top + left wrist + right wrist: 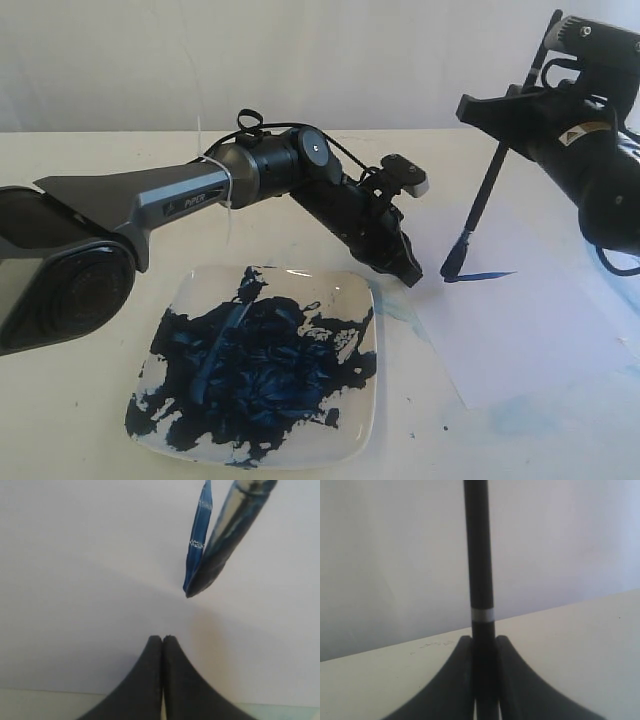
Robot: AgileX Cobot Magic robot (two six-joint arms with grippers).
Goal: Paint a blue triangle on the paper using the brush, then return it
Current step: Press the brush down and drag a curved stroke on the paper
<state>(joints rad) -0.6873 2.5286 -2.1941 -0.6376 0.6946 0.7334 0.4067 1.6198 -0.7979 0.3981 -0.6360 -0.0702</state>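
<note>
The right pincer (482,642) clamps the brush (487,200), with the bristle tip on the paper (540,330) at one end of a single blue stroke (492,276). The left pincer (162,640), jaws together, sits at the paper's edge just beside the tip. A stroke toward it risks collision or smearing. The paint plate (200,285) lies apart on the tabletop (60,420).

Surface: cream-white flat tabletop (80,420) | near, left of centre: glossy square plate smeared with dark blue paint (347,291) | right: thin white rectangular paper sheet (540,330), flat | pale blue smudges (512,415) by its near edge
</note>
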